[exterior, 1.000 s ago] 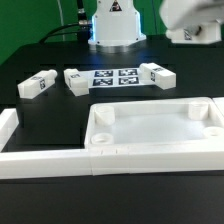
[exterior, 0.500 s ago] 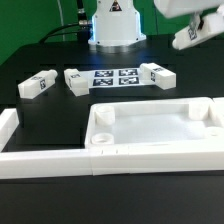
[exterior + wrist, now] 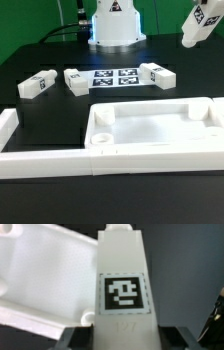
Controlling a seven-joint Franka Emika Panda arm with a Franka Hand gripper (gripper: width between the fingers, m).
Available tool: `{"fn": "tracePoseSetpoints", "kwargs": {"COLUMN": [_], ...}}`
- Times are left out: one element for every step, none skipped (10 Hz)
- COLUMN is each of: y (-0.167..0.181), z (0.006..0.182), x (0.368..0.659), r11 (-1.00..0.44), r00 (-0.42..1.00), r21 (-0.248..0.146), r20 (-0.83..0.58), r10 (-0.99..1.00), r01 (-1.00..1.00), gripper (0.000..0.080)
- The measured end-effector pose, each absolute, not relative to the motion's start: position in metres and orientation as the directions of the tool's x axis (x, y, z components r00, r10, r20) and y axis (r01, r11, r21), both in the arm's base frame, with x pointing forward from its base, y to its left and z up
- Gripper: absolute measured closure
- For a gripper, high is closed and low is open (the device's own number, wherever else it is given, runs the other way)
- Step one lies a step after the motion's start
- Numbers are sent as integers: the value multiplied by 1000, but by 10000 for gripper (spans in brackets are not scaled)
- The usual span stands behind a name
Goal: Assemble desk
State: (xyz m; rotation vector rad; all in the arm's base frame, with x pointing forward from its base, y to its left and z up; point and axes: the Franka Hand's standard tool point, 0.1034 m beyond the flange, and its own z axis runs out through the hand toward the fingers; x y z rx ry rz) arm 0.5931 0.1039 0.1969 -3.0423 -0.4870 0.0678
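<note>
The white tray-like desk top [image 3: 150,128] lies in the front middle of the exterior view, rim up, with round corner sockets. Three small white tagged legs lie behind it: one at the left [image 3: 36,85], one beside it [image 3: 77,79], one at the right [image 3: 157,74]. My gripper [image 3: 122,333] is shut on a fourth leg [image 3: 122,274], whose tag faces the wrist camera. That leg [image 3: 198,25] hangs tilted at the exterior view's top right, high above the table, with the gripper mostly out of frame. The desk top [image 3: 45,274] shows blurred beyond the leg.
The marker board [image 3: 115,76] lies between the legs at the back. The robot base [image 3: 115,25] stands behind it. Long white border rails run along the front [image 3: 45,162] and the exterior view's left [image 3: 8,125] of the desk top.
My gripper has risen and moved toward the exterior view's right with the leg in it. The leg has turned from nearly level to steeply tilted. The parts on the table have not moved.
</note>
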Motion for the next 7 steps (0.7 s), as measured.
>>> {"fn": "tracePoseSetpoints", "kwargs": {"y": [104,107,106,103,100,100,96], "z": [193,174,170,187,193,195,196], "x": [599,600,610,640,660,671,680], "r11": [-950,-950,-954,-961,-965,-967,-970], "r00": [951,946,951,952,953,944,903], "r21": [-51,-42,-59,-86,-109,-105,-69], "r20": [50,114,117,184,221,264,386], "r10": [306,302,285,245,209,198,189], "r01": [309,308,294,264,237,232,232], "gripper": [509,509,509,509,509,509,509]}}
